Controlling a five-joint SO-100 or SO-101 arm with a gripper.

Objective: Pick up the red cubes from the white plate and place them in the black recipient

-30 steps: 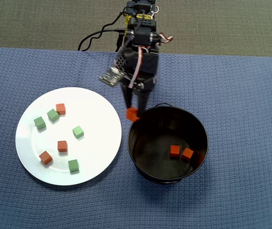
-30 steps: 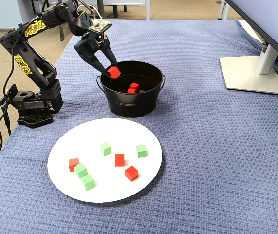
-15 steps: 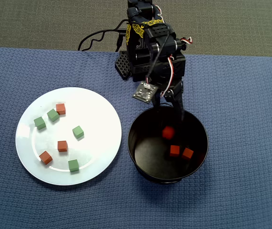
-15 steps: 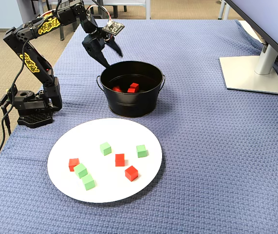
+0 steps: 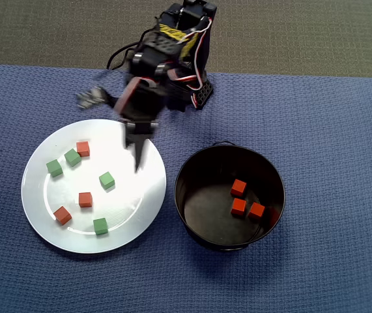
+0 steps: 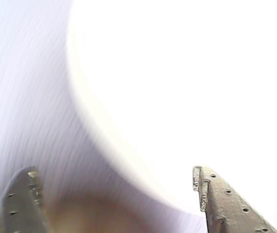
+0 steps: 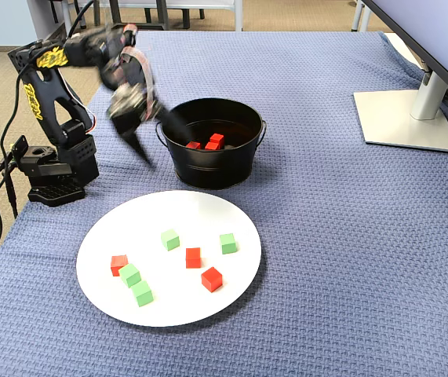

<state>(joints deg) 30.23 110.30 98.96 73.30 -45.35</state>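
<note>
red cubes [image 5: 84,199]: three on white plate [image 5: 40,215], three in black pot [image 5: 195,171] | gripper [image 5: 137,158]: released, empty, above plate's pot-side rim | four green cubes [image 5: 107,180] on plate

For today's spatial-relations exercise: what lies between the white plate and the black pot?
Nothing: in the overhead view only bare blue cloth separates the white plate from the black pot.
</note>
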